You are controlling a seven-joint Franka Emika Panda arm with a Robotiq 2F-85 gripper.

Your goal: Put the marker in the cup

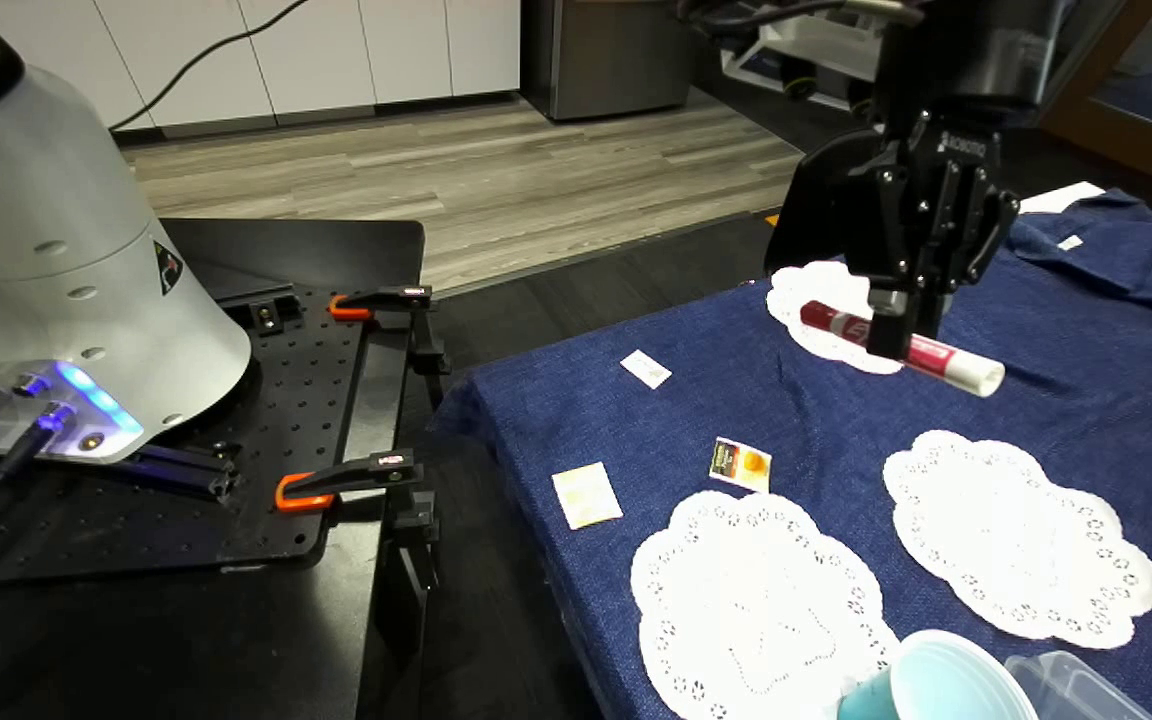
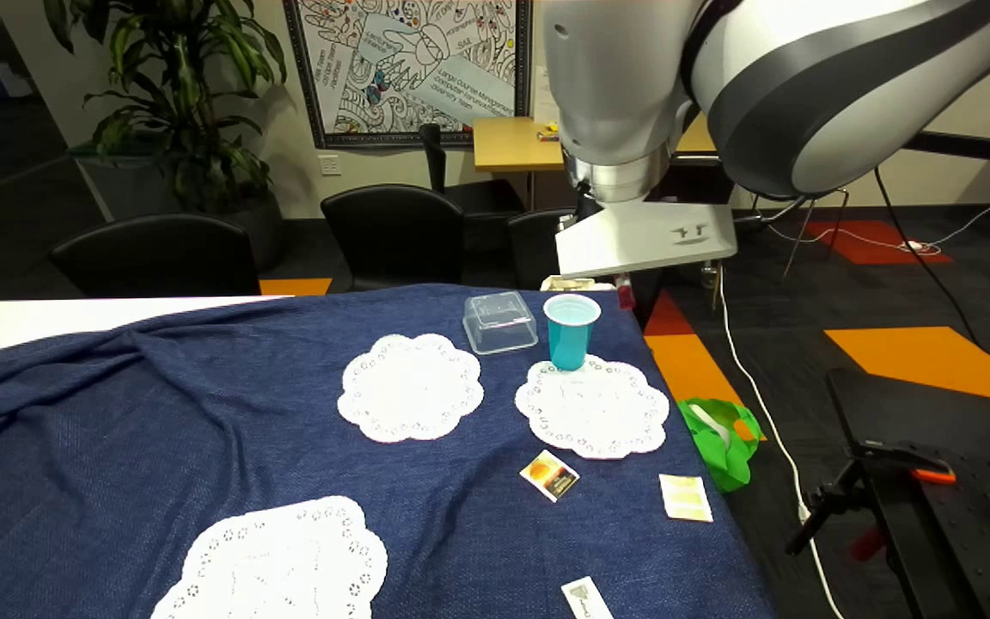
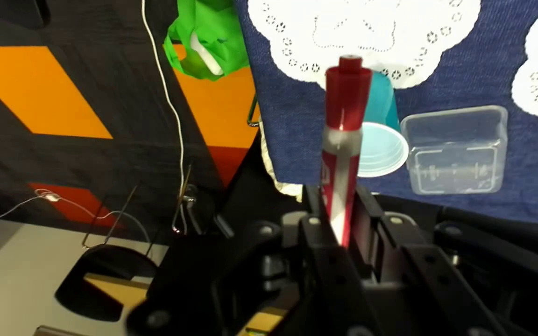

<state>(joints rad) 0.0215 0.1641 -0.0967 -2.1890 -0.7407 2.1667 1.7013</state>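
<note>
Far left in an exterior view: robot base (image 1: 86, 260), its mounting plate (image 1: 306, 385) held by two clamps (image 1: 361, 472), presumably to stop it shifting under load. Next rightward, the bench (image 1: 526, 400) under dark blue cloth (image 1: 716, 385), carrying a yellowish sachet (image 1: 587, 495), a small white packet (image 1: 646, 369) and an orange-printed sachet (image 1: 739, 464), all flat; probably clutter, no part in the task. Then a lace doily (image 1: 736, 580), near the bench edge. Further right, above the cloth: jaws clenched on the marker (image 1: 931, 355) around mid-length, both ends projecting. Good hold for balance, but the marker lies crosswise, white end lower or nearer the viewpoint, cannot tell which, so it is not posed for dropping in. Wrist view: its red cap (image 3: 348, 100) passes in front of the cup (image 3: 385, 109); height above the rim not readable from this. Cup stands upright, mouth up, at the doily's margin, apparently partly on it: placed to receive. Far right, a clear tub (image 1: 1071, 685) sits just beside the cup, likely a distractor. Marker not yet in cup. Judgement: remaining work is to bring it over the mouth and tip it end-down before releasing; let go crosswise, it could catch on the rim or topple what looks a light cup.
</note>
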